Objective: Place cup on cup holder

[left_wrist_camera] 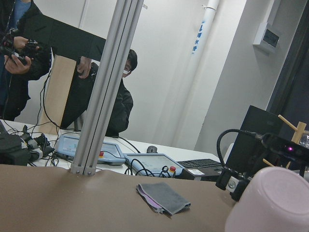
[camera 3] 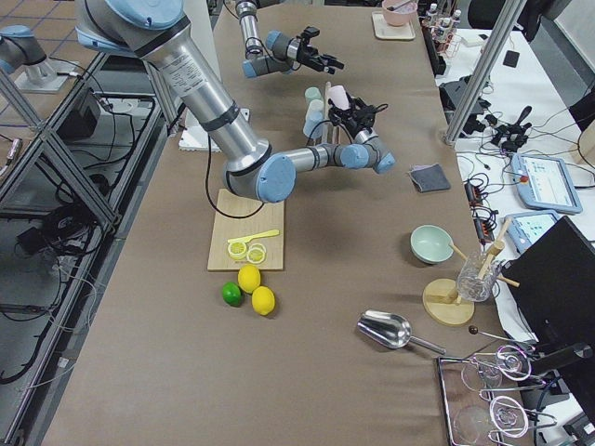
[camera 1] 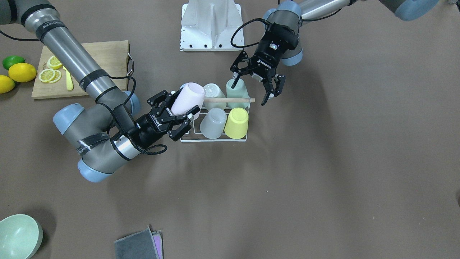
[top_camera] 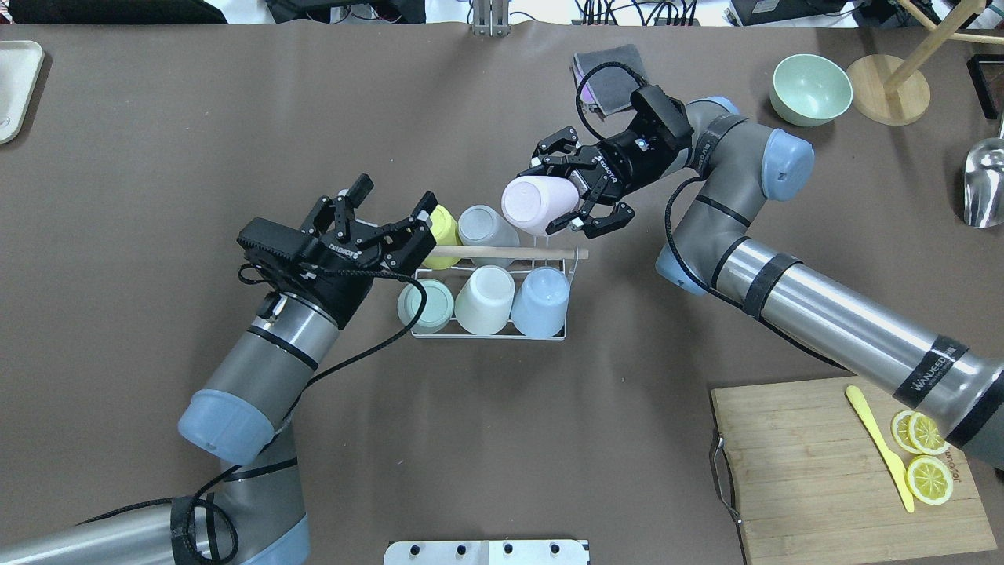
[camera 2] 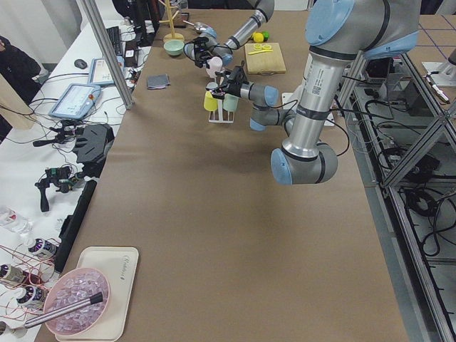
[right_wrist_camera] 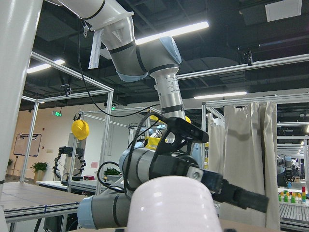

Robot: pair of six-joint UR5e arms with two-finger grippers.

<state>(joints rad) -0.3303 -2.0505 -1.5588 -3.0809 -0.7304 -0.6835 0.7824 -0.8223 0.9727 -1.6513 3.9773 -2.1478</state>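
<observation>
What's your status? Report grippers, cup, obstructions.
Right gripper shut on pale pink cup, tilted over free corner of white wire cup holder, not seated. Left gripper open, empty, at opposite end. Five other cups racked; nothing over free corner.

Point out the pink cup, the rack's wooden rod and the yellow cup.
pink cup (top_camera: 535, 205), overhead view, side wall.
wooden rod (camera 1: 233, 100), front-facing view, bare middle stretch.
yellow cup (camera 1: 236, 125), front-facing view, side wall.

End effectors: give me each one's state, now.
Left end effector: open, holding nothing.
Right end effector: closed on the pink cup.
</observation>
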